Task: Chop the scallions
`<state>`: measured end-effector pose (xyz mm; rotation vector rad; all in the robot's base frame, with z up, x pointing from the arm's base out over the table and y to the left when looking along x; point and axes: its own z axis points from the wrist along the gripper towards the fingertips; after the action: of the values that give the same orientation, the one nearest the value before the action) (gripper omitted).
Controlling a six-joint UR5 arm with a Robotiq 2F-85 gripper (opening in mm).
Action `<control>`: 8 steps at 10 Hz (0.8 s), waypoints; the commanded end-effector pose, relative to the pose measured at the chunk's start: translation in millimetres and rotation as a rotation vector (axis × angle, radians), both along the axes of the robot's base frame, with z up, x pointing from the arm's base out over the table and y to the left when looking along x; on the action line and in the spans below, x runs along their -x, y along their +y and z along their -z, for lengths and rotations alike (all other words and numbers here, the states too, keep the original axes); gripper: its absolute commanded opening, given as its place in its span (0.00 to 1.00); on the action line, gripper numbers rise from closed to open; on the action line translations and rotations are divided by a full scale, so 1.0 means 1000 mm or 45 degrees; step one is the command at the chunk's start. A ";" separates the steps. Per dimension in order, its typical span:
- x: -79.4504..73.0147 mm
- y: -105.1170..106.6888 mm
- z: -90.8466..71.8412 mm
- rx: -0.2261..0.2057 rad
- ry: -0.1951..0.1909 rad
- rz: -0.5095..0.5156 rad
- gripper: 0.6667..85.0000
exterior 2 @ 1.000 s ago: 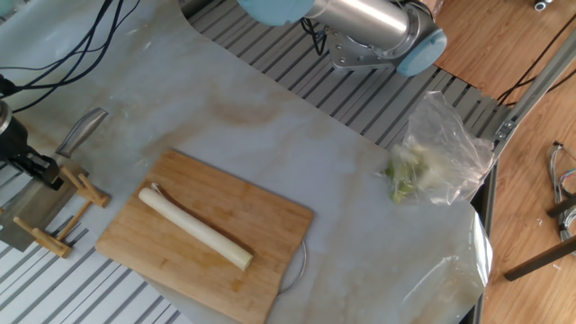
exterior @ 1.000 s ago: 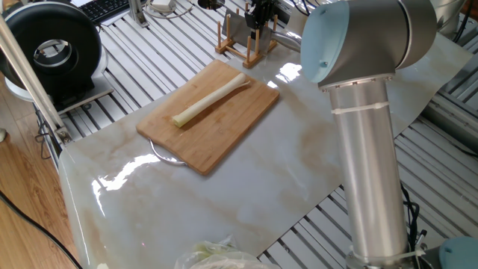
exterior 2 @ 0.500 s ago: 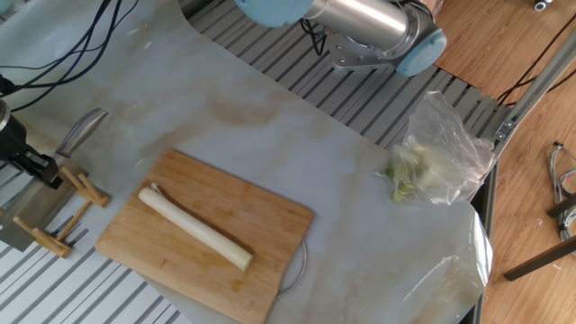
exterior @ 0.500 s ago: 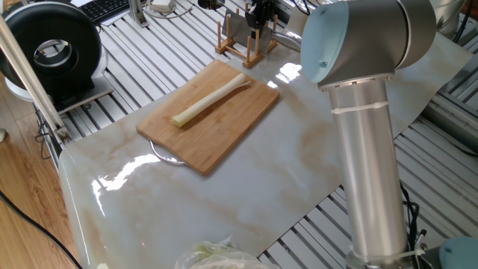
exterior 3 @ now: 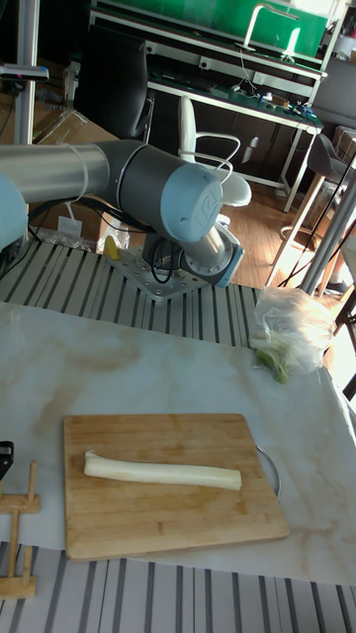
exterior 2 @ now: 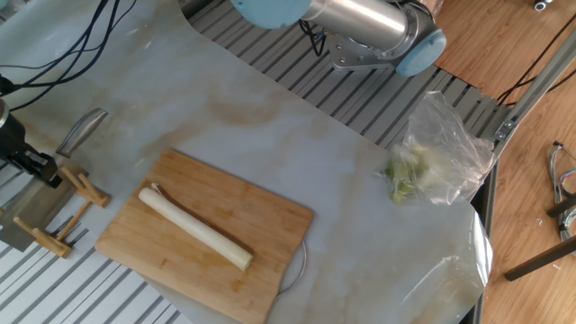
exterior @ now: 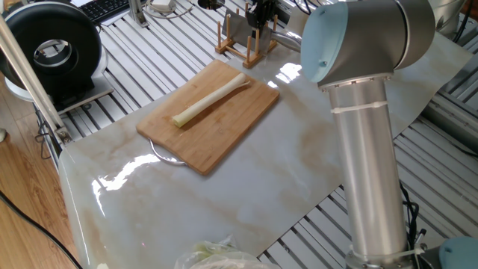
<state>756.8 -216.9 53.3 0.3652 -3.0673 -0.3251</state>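
1 wooden rack [exterior 2: 54,216] stands at the left edge of the table, with the dark gripper [exterior 2: 22,157] over it; whether its jaws are spread or closed cannot be told; just right of the rack lies the cutting board [exterior 2: 180,261] on the marble sheet [exterior 2: 297,162]; the scallions [exterior 2: 195,230], 1 whole pale stalk, lie diagonally across the board, untouched; further right, well apart, sits a clear plastic bag of leafy greens [exterior 2: 436,153].
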 end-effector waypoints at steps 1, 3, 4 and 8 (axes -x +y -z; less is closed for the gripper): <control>-0.003 0.000 -0.002 -0.006 -0.013 0.019 0.27; -0.003 -0.001 -0.002 -0.003 -0.014 0.025 0.27; -0.005 0.000 -0.003 -0.005 -0.021 0.031 0.26; -0.008 0.001 -0.003 -0.007 -0.031 0.047 0.25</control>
<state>761.9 -218.5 54.1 0.3289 -3.0886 -0.3164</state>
